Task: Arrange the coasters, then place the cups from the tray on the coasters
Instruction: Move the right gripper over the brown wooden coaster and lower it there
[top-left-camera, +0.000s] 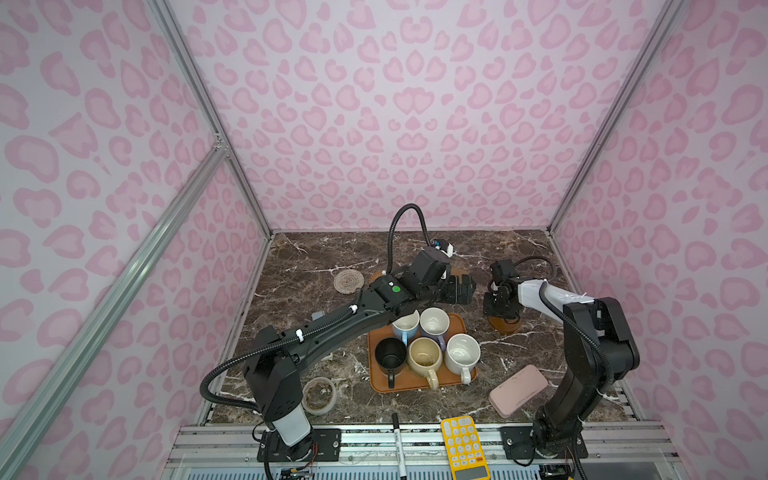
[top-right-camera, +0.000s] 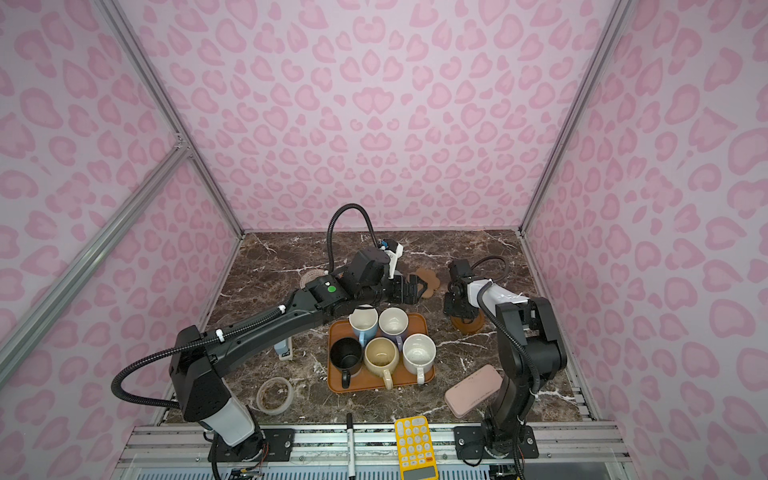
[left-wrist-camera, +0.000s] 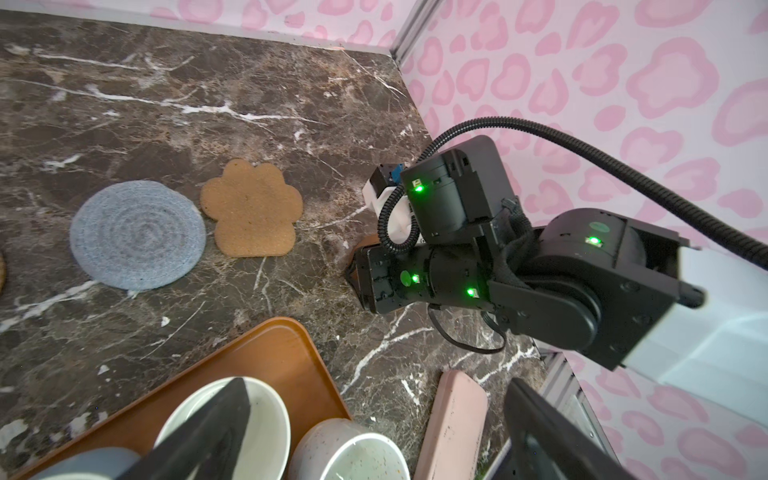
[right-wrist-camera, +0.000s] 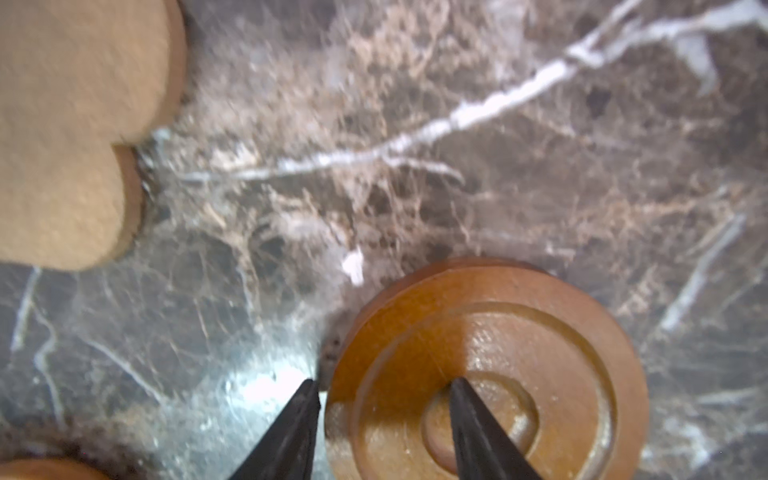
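starting at the far left with the clear tape roll (top-left-camera: 319, 395), flat on the surface (top-left-camera: 316, 257) near the front edge. further back, the cream woven coaster (top-left-camera: 349, 281), lying flat, and just to its right the orange-tan woven coaster (top-left-camera: 375, 275), mostly hidden under the left arm. next along, in the left wrist view, the grey-blue woven coaster (left-wrist-camera: 137, 235) touching the edge of the cork coaster (left-wrist-camera: 251, 208), both flat, behind the tray (top-left-camera: 415, 386).

left end effector (top-right-camera: 410, 291) raised over the surface behind the tray, jaws spread wide, nothing between them.

on the tray, five mugs upright and packed close. light blue mug (top-left-camera: 405, 326) and lavender mug (top-left-camera: 434, 322) in the back row. matte black mug (top-left-camera: 390, 353), cream-yellow mug (top-left-camera: 424, 356) and white speckled mug (top-left-camera: 462, 353) in the front row, handles toward the front. no mug on a coaster yet.

on the front rail, a black marker (top-left-camera: 398, 440) and a yellow calculator (top-left-camera: 463, 446).

right of the tray's back corner, the wooden coaster (top-left-camera: 505, 326), on the surface and apart from the cork one. right end effector (right-wrist-camera: 382, 386) pointing down onto it, jaws partly open and straddling the rim — one finger (right-wrist-camera: 299, 424) just outside the edge with a sliver of gap, the other in the round centre recess, not clamped.

toward the front right, the pink flat case (top-left-camera: 517, 390), flat beside the right arm.
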